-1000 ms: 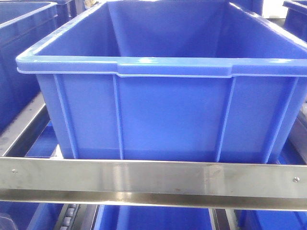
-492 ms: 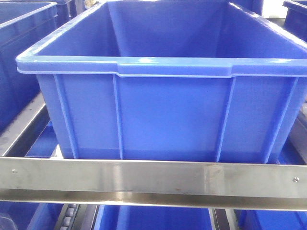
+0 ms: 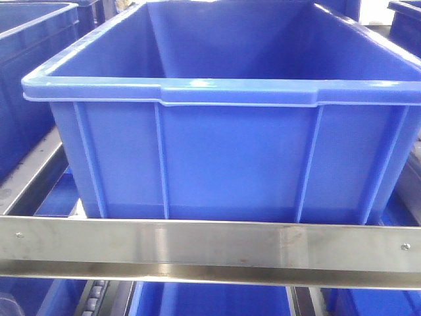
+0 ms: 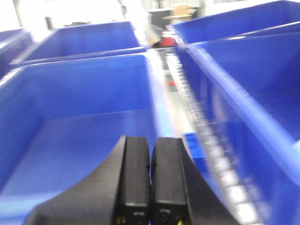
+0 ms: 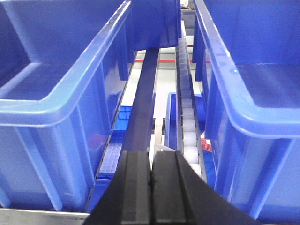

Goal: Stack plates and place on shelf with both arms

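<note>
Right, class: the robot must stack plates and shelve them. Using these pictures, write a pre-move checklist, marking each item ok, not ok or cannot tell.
1. Pale round plates in sight: not ok, none visible in any view.
2. Left gripper empty, jaws pressed together: ok.
3. Right gripper empty, jaws pressed together: ok.
4. Shiny stainless-steel shelf rail visible: ok.
5. Free shelf room for plates: cannot tell; a large blue plastic crate fills the tier.
6. Crate empty: ok as far as its interior shows.

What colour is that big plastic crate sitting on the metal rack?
The crate is solid blue, clearest in the front-facing view.
</note>
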Motion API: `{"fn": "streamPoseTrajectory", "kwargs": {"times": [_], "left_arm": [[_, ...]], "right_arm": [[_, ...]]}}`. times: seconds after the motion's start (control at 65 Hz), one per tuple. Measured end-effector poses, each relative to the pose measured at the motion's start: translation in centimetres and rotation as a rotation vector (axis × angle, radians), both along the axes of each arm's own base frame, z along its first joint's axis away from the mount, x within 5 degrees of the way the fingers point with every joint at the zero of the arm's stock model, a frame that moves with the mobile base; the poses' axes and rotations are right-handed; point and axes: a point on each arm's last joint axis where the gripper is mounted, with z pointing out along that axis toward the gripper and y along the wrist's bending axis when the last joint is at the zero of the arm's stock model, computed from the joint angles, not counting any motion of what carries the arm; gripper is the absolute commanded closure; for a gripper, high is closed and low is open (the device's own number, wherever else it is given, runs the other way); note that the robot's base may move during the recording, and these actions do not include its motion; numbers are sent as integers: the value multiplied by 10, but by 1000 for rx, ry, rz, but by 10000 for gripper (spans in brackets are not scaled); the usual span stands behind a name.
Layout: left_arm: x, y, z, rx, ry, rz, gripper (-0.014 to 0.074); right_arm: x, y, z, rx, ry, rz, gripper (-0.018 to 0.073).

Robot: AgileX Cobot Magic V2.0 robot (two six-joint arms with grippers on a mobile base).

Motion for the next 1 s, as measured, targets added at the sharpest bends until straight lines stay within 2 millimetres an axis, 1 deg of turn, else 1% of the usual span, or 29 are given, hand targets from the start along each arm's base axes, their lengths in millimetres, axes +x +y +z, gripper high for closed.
{"fn": "streamPoseTrajectory", "kwargs": {"times": [0.077,0.123,0.262,0.354,0.508,1.0], "left_arm": [[-6,2,-14,-20,-4,15,514],[-9,2,-27,-32,1,16,514],[-16,2,-47,-47,-17,15,514],[-19,3,-46,-50,-44,14,514],[-19,3,-49,-47,-2,15,514],[-19,3,-49,-47,-4,15,514]], "right_arm": [[0,0,0,0,0,0,503],[0,0,0,0,0,0,503],[0,0,0,2,0,0,503],[0,0,0,2,0,0,503],[0,0,0,2,0,0,503],[0,0,0,2,0,0,503]]}}
